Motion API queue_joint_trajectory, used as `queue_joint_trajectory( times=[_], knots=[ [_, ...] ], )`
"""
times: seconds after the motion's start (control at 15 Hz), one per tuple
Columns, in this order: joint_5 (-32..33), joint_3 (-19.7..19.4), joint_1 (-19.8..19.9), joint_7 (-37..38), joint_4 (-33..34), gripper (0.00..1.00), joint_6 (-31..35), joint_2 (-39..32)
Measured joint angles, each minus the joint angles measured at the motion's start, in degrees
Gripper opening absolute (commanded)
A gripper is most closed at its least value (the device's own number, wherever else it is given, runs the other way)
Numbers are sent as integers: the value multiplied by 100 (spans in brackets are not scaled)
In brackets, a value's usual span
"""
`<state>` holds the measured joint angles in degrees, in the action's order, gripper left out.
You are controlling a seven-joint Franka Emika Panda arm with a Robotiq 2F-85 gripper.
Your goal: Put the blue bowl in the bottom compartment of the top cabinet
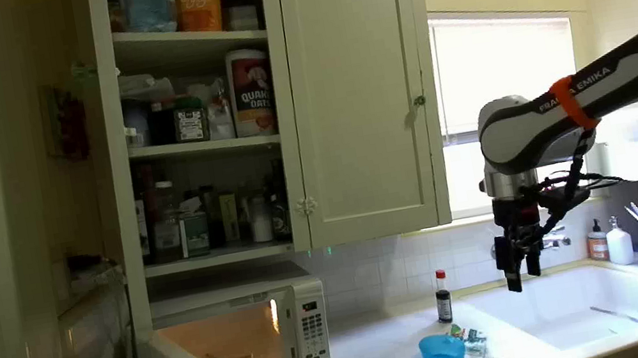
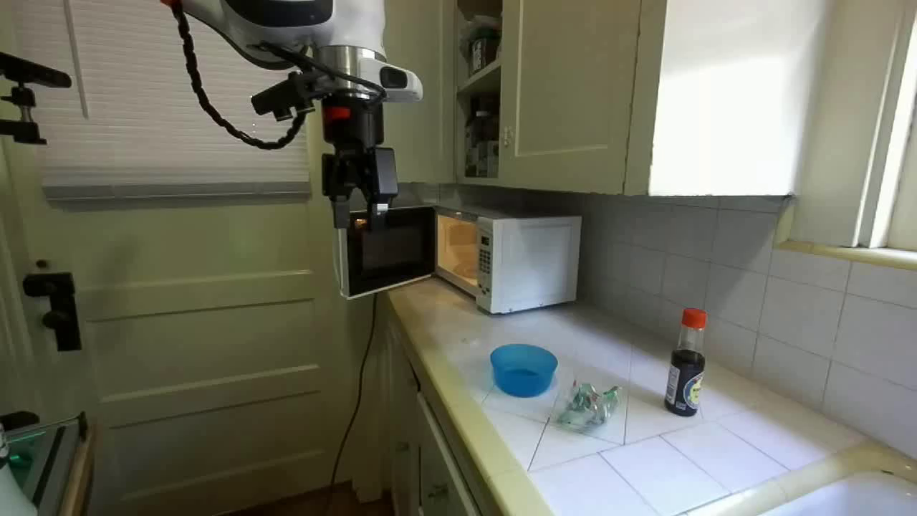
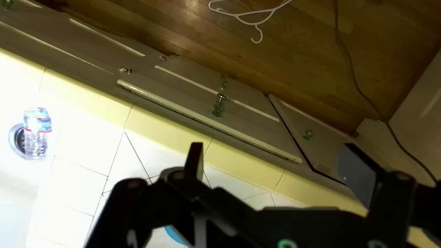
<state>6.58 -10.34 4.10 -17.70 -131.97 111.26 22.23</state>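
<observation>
The light-blue bowl (image 1: 443, 354) stands upright on the white tiled counter; it also shows in an exterior view (image 2: 524, 373), and a sliver of it in the wrist view (image 3: 175, 236) behind the gripper's body. The cream top cabinet (image 1: 352, 89) hangs above the counter, its left side open. Its bottom compartment (image 1: 216, 260) holds several dark bottles, jars and boxes; in an exterior view (image 2: 481, 180) it is partly hidden by the closed door. My gripper (image 1: 524, 278) is open and empty, pointing down, well above the counter and apart from the bowl. It shows in an exterior view (image 2: 359, 217) and the wrist view (image 3: 274, 155).
A white microwave (image 1: 313, 335) with its door (image 2: 390, 251) swung open stands below the cabinet. A red-capped dark bottle (image 2: 685, 373) and a crumpled clear-green wrapper (image 2: 589, 407) are near the bowl. A white sink (image 1: 569, 279) holds a plastic bottle (image 3: 38, 134).
</observation>
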Motion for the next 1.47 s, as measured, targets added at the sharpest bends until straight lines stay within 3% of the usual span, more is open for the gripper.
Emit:
queue_joint_trajectory(
  times=[1.33, 1.47],
  knots=[
    [0, -1, 0, -16, 0, 100, 20, 0],
    [308, 8, 0, -279, 5, 100, 156, -28]
  ],
)
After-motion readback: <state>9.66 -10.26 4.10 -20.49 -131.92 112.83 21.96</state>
